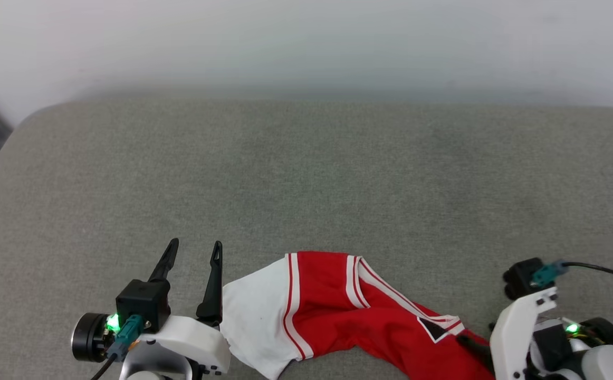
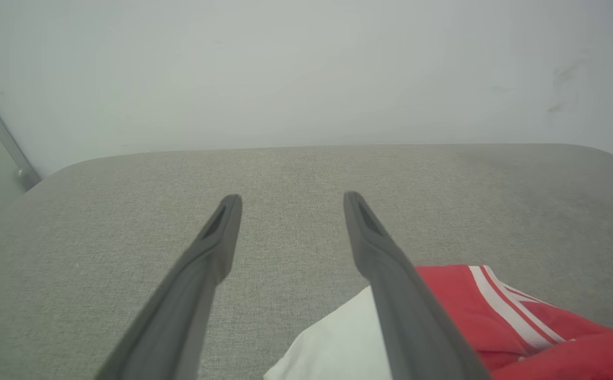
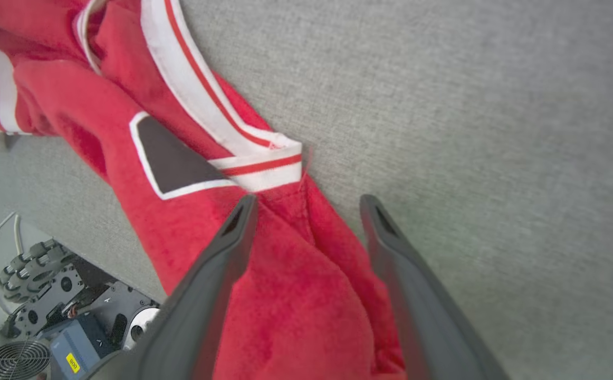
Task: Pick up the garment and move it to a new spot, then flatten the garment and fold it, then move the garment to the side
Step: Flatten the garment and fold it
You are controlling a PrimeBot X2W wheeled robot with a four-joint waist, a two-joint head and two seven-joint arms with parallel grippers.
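The right tool stands spread wide over a bunched red fold of the garment, whose black white-outlined patch and striped trim lie just past its tips, near the grey tabletop edge, with a wheeled base below that edge.

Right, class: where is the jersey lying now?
Head view: the jersey lies along the cushion's near edge, stretching from beside the left gripper to under the open right gripper.
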